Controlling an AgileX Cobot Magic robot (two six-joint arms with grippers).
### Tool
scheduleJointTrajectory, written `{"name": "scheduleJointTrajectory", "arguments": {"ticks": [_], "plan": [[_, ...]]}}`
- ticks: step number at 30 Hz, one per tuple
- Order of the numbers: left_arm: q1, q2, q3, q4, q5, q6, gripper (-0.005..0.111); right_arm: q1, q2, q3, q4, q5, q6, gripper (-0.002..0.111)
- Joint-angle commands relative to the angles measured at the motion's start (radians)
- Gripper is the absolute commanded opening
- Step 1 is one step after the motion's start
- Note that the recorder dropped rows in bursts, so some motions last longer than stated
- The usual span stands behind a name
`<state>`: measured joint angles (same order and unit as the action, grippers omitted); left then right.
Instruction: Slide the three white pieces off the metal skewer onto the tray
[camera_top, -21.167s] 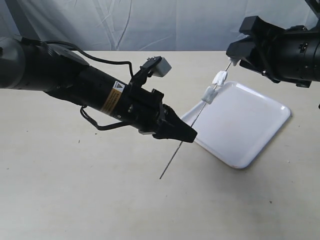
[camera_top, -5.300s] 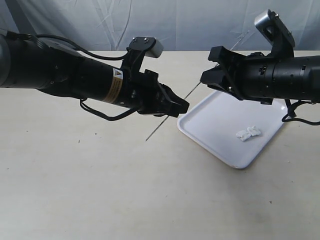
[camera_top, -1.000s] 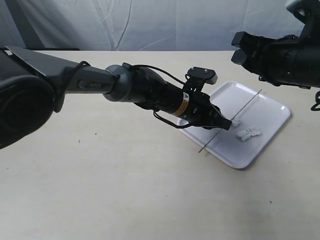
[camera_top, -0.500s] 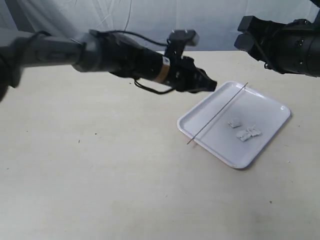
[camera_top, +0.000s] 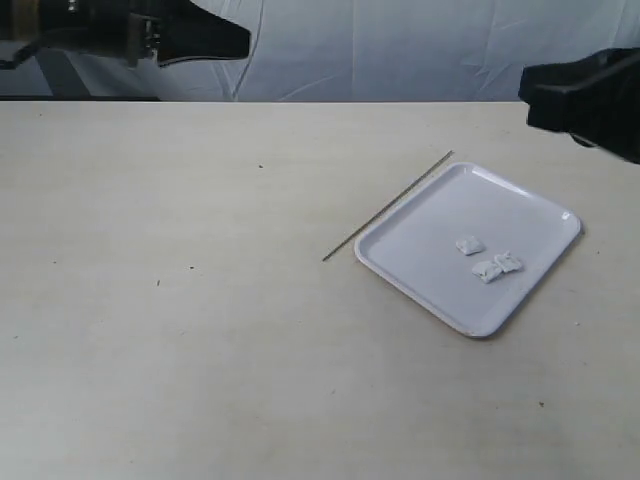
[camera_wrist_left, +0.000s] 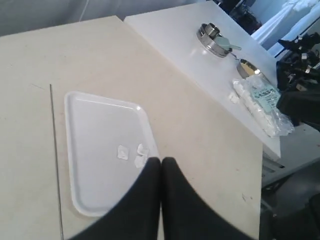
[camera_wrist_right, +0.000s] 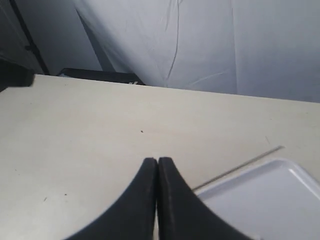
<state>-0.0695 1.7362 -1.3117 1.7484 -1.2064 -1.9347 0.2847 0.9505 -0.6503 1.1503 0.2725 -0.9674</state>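
The tray (camera_top: 425, 235) lies on the table at the right. The three white pieces rest loose on it: one (camera_top: 469, 244) alone, two (camera_top: 498, 266) touching each other. The metal skewer (camera_top: 388, 205) lies bare on the table along the tray's left edge, held by nothing. My left gripper (camera_top: 240, 40) is shut and empty, high at the far left. My right gripper (camera_top: 528, 97) is at the right edge above the tray. The left wrist view shows the shut left gripper (camera_wrist_left: 161, 160) over the tray (camera_wrist_left: 95, 120), pieces (camera_wrist_left: 122, 152) and skewer (camera_wrist_left: 54, 150). The right gripper (camera_wrist_right: 157, 160) is shut and empty, with skewer (camera_wrist_right: 240, 167) and tray (camera_wrist_right: 275, 195) below.
A pale cloth backdrop hangs behind the table. In the left wrist view a second white table stands beyond the table's edge, with metal tins (camera_wrist_left: 216, 37) and a plastic bag of white chunks (camera_wrist_left: 261, 102).
The left arm has drawn back up to the far left and its gripper has shut. The skewer now lies on the table beside the tray. The right gripper has shut and moved right.
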Motion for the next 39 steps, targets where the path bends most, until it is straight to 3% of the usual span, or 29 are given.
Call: {"name": "scheduleJointTrajectory", "arguments": {"ticks": [1,10,16,20,26,31,33,39], "plan": [[0.096,-0.31,0.256,-0.004,-0.015,0.179,0.0,-0.004,-0.139,0.076,-0.1,-0.024,0.004,0.0],[0.173,-0.946,0.67,-0.004,-0.015,0.191,0.0,-0.004,-0.289,0.088,-0.155,0.128,0.016,0.0],[0.177,-1.347,0.932,-0.004,-0.015,0.005,0.0,-0.004,-0.371,0.088,-0.473,0.292,0.339,0.0],[0.177,-1.402,1.015,-0.004,-0.015,-0.01,0.0,-0.004,-0.42,0.088,-0.564,0.457,0.4,0.0],[0.177,-1.402,1.023,-0.004,-0.013,-0.139,0.0,-0.004,-0.458,0.09,-0.793,0.453,0.49,0.0],[0.177,-1.402,1.023,-0.004,-0.002,-0.12,0.0,-0.006,-0.55,0.268,-0.833,0.143,0.561,0.0],[0.177,-1.402,1.023,-0.004,0.071,-0.095,0.0,-0.006,-0.581,0.335,-0.85,0.03,0.563,0.0],[0.177,-1.402,1.023,-0.004,0.224,-0.095,0.0,-0.054,-0.639,0.451,-0.952,-0.132,0.647,0.0]]}}
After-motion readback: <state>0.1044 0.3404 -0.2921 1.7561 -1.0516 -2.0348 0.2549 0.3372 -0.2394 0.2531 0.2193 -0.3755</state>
